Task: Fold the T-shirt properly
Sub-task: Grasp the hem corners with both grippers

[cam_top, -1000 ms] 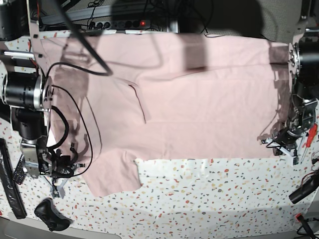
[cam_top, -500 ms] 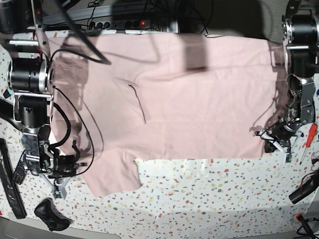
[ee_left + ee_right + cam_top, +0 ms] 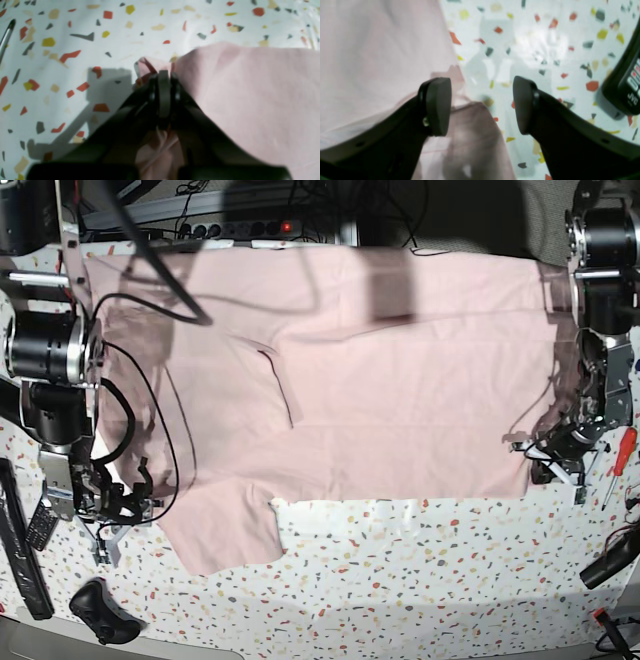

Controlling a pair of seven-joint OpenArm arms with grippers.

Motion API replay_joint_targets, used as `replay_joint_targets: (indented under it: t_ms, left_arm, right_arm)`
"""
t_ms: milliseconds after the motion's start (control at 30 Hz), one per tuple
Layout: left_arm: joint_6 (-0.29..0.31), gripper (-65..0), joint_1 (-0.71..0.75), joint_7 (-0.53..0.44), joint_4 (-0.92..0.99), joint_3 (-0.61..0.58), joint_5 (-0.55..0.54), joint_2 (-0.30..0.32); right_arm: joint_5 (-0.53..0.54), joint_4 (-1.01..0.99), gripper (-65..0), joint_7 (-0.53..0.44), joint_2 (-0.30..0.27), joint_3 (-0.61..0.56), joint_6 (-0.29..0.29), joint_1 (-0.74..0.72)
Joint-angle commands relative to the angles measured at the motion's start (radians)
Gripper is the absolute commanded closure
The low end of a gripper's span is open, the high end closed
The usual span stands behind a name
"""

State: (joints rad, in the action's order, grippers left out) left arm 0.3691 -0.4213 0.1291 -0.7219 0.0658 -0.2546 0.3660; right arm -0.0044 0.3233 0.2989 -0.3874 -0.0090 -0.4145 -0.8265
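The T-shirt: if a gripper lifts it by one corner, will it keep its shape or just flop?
Probably flop. The T-shirt bunches into folds where the left gripper pinches its corner, so it looks soft. It lies flat with only low creases, so it likely drapes and drags along the table rather than sliding stiffly.

surface: terrazzo table [image 3: 420, 580] | on it: T-shirt [image 3: 400, 390], remote [image 3: 626, 82], screwdriver [image 3: 618, 463]

The left gripper [image 3: 162, 75] is held low, its jaws pressed together on a bunched corner of the T-shirt [image 3: 250, 100] (pink cloth is seen between the fingers). The right gripper [image 3: 482, 105] is spread wide, nothing being gripped between its pads [image 3: 437, 105], and is pointed downward.
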Motion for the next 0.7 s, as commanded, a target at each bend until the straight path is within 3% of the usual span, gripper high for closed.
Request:
replay_joint_targets:
  t_ms: [0, 300, 433, 600, 667]
  left_arm:
    - [-0.003, 0.0, -0.027, -0.025, -0.018, 0.006, -0.008, 0.017]
    - [-0.003, 0.0, -0.027, -0.025, -0.018, 0.006, -0.007, 0.017]
    - [-0.002, 0.0, -0.027, -0.024, -0.018, 0.005, -0.007, 0.017]
    - [-0.002, 0.0, -0.027, -0.024, -0.018, 0.006, -0.008, 0.017]
    - [-0.003, 0.0, -0.027, -0.024, -0.018, 0.005, -0.008, 0.017]
  right_arm:
    - [0.003, 0.006, -37.5, -0.022, -0.004, 0.002, 0.006, -0.046]
    - [-0.049, -0.027, -35.4, -0.018, 0.022, 0.002, 0.002, 0.0]
    - [-0.049, -0.027, -23.6, -0.015, 0.031, 0.002, -0.008, 0.021]
    - [-0.103, -0.026, 0.0, -0.058, 0.033, 0.002, -0.001, 0.03]
    - [-0.122, -0.022, 0.0, -0.087, 0.032, 0.002, 0.005, 0.029]
